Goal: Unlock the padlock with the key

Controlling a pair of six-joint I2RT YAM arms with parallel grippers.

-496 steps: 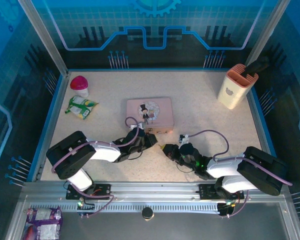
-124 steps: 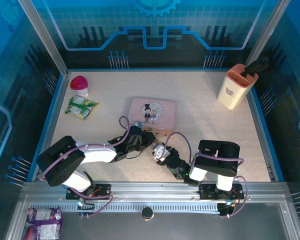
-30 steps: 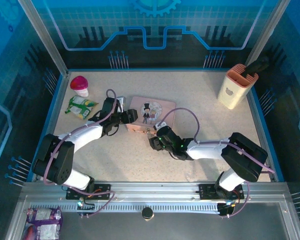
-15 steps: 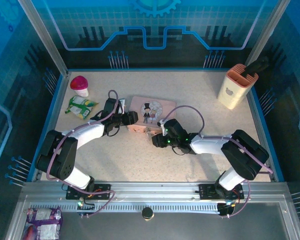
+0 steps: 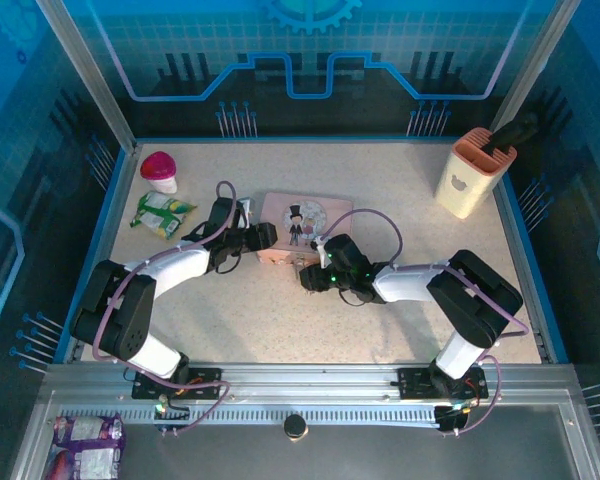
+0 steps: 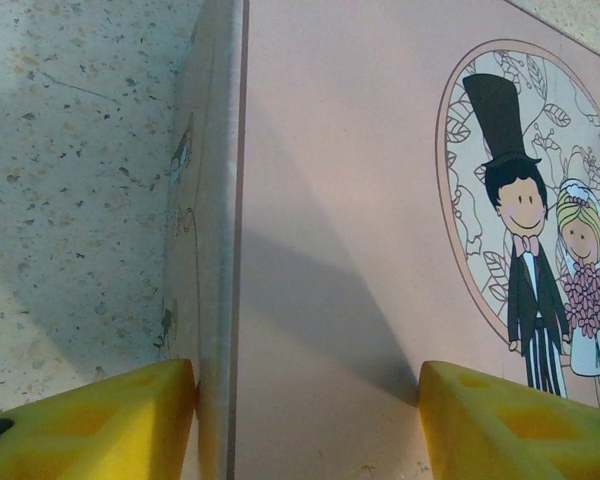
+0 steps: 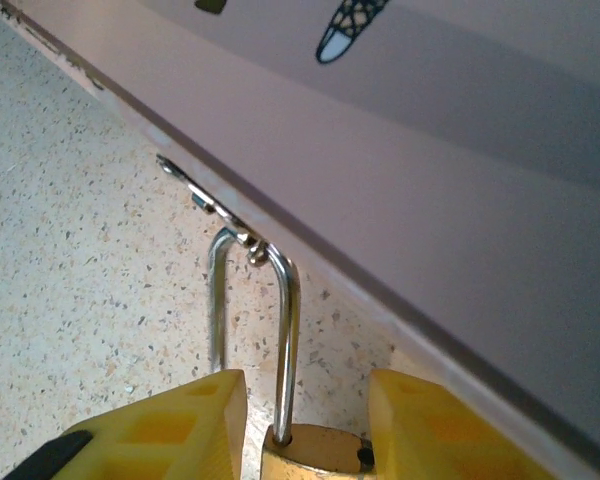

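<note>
The pink tin (image 5: 308,214) lies mid-table, its lid (image 6: 360,200) printed with a cartoon couple. The small brass padlock (image 7: 315,458) hangs by its silver shackle (image 7: 286,330) from the clasp on the tin's front wall (image 7: 430,170). One shackle leg enters the body. The other stands off to the left, and a dark hole shows on the body's top. My right gripper (image 7: 308,420) (image 5: 313,277) is closing on the padlock's body. My left gripper (image 6: 305,415) (image 5: 264,238) is open astride the tin's left edge, one finger (image 6: 100,425) against the side wall, the other over the lid. The key is out of view.
A pink mushroom-shaped toy (image 5: 160,169) and a green packet (image 5: 163,213) lie at the back left. A peach holder (image 5: 472,172) stands at the back right. Blue walls ring the table, and a snack bag (image 5: 85,440) lies outside at the near left.
My right gripper has edged closer to the tin's front at the padlock, and its forearm has swung. The left gripper has moved to the tin's left edge.
</note>
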